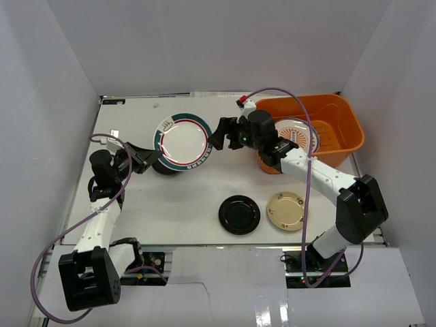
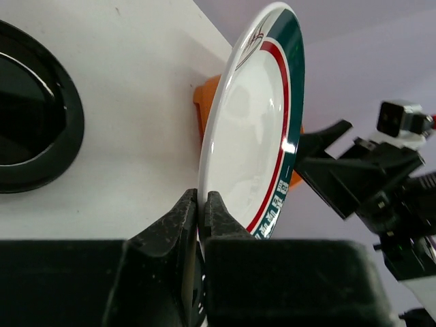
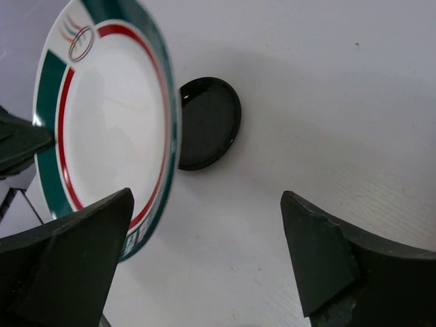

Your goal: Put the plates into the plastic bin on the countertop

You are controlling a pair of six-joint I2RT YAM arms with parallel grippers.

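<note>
My left gripper is shut on the rim of the white plate with the green-red rim, which it holds on edge above the countertop. In the top view that plate is at centre left, with my left gripper at its lower left. My right gripper stands open at the plate's right edge. In the right wrist view the plate sits just inside the left finger of my right gripper. The orange plastic bin at the back right holds a white patterned plate.
A glossy black plate and a gold-tan plate lie flat near the front edge. Another black plate lies on the table behind the held plate. White walls close in the left, back and right sides.
</note>
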